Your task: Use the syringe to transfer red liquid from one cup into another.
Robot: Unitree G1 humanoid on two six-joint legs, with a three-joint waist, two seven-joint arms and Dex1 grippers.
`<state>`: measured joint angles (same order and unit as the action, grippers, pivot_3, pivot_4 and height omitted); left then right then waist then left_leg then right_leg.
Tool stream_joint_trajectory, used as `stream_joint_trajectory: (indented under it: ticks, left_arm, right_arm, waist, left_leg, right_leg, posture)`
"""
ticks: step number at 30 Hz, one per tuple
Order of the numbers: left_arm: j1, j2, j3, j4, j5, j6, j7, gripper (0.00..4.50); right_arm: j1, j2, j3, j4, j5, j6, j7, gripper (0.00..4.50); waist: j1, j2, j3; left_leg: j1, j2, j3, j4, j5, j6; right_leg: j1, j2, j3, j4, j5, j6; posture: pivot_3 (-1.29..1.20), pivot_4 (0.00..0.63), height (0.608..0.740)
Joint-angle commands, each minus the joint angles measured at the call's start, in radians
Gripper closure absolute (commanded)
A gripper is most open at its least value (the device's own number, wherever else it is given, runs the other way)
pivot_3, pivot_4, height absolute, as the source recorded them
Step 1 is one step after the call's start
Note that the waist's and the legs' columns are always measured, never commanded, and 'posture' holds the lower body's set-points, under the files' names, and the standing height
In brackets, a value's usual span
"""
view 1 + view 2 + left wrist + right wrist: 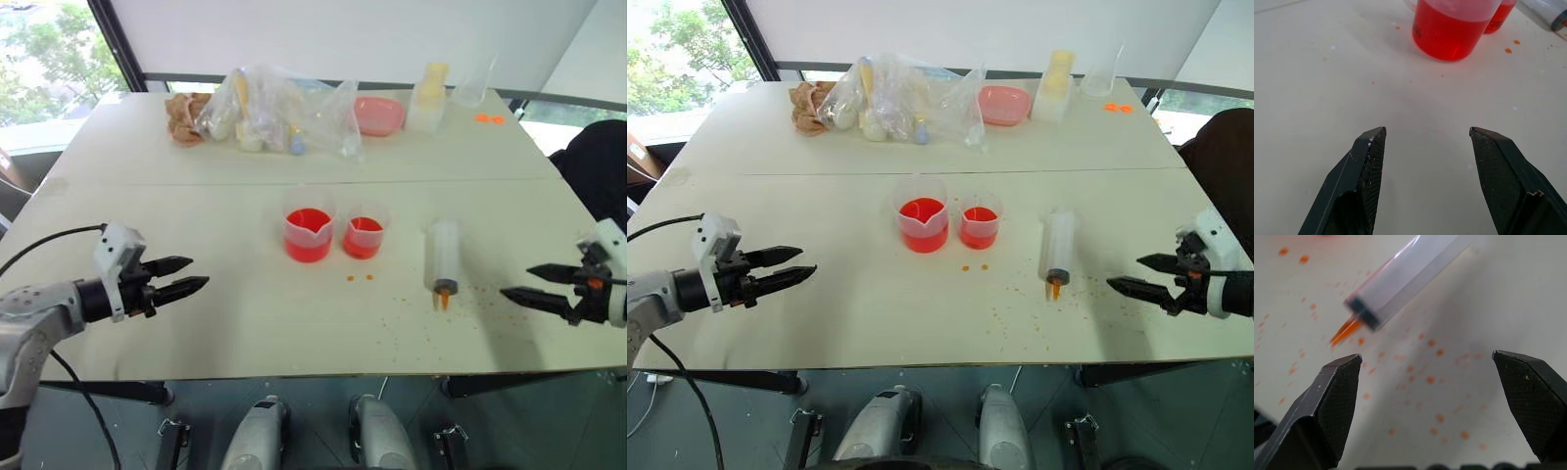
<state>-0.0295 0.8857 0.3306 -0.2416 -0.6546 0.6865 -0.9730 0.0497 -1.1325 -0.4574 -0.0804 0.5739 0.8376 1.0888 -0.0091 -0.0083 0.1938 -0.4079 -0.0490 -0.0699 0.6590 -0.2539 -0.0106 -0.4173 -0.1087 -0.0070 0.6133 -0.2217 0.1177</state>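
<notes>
Flat, the syringe (442, 258) points its tip toward the robot; both grippers released

No readable text, label or number shows anywhere.

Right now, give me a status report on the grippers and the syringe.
Left gripper open, empty. Right gripper open, empty. Large clear plastic syringe lying on the white table, beside the cups. Nothing between right gripper and syringe.

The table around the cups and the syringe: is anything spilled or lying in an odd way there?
Yes. Small red-orange droplets speckle the table beside the syringe, and two bigger drops sit in front of the narrow cup. The syringe lies flat on its side, its orange tip toward the table's near edge.
</notes>
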Motion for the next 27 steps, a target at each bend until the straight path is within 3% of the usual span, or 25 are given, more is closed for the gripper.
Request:
stream_joint_trajectory:
  ticks: [1, 9, 17, 21, 27]
  left_arm:
    - [-0.011, 0.006, -0.011, -0.007, -0.011, -0.001, -0.024, 1.66]
    - [-0.058, -0.014, -0.046, -0.011, -0.010, 0.005, -0.007, 1.66]
    - [-0.093, -0.021, -0.072, 0.002, -0.011, 0.017, -0.014, 1.66]
    - [-0.131, -0.001, -0.089, 0.000, -0.010, 0.016, -0.041, 1.66]
    - [-0.206, 0.079, -0.112, 0.027, 0.000, 0.004, -0.131, 1.66]
  right_arm:
    - [-0.011, -0.001, -0.053, -0.040, 0.021, -0.005, 0.004, 0.03]
    - [-0.048, 0.037, -0.033, -0.062, 0.019, 0.023, -0.067, 0.03]
    - [-0.139, -0.004, 0.037, -0.043, 0.040, 0.171, -0.098, 0.03]
    - [-0.302, -0.025, 0.167, 0.001, -0.011, 0.247, -0.178, 0.03]
    - [-0.755, 0.051, 0.353, 0.246, -0.004, 0.580, -0.247, 0.03]
  waist:
    - [-0.001, 0.000, 0.000]
    - [0.001, 0.000, 0.000]
    - [0.000, 0.000, 0.000]
    - [-0.004, 0.000, 0.000]
    - [-0.006, 0.000, 0.001]
  left_leg:
    - [0.000, 0.000, 0.001, 0.000, 0.000, 0.000]
    - [-0.001, 0.003, 0.006, 0.000, 0.000, 0.000]
    - [-0.001, 0.003, 0.008, -0.001, 0.000, 0.000]
    - [-0.001, 0.004, 0.009, -0.001, 0.000, 0.000]
    - [-0.002, 0.007, 0.011, -0.001, 0.000, 0.000]
  right_leg:
    - [-0.001, 0.000, 0.001, 0.000, 0.000, 0.000]
    - [-0.003, 0.001, 0.003, 0.000, 0.000, 0.000]
    - [-0.004, 0.001, 0.004, 0.000, 0.001, -0.001]
    - [-0.006, 0.001, 0.005, 0.001, 0.001, -0.001]
    - [-0.009, 0.004, 0.007, 0.001, 0.002, -0.003]
  posture:
    - [0.00, 0.150, 0.740]
    - [0.00, 0.150, 0.740]
    - [0.00, 0.150, 0.740]
    - [0.00, 0.150, 0.740]
    - [0.00, 0.150, 0.740]
